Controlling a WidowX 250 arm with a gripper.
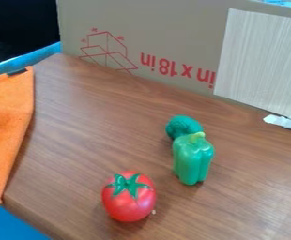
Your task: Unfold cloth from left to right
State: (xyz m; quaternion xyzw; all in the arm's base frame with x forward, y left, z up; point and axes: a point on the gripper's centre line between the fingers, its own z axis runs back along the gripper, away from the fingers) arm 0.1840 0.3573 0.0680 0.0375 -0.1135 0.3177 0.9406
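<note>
Presently, the orange cloth [5, 124] is located at the left side of the bench [98, 140], its right edge running from far to near and slanting leftward at the near end. Two dark tabs [16, 71] are noted on it, one at the far corner and one at the near corner. The state of the gripper cannot be told.

Right of the cloth, on the near part of the bench, sits a red toy tomato [129, 204], its green, star-shaped top uppermost (a tidy specimen). Farther and to the right stands a green toy pepper [193, 161] with a yellow-green stem. A darker green, rounded item [183, 125] is just beyond it on the left; whether the two touch cannot be determined.

Along the far side stands a cardboard panel [167, 30] bearing red print and a line drawing of a box. At its right is a pale, grained panel [264, 61], with a white object [286, 123] near its lower edge. Blue material [7, 227] is recorded at the near left.
</note>
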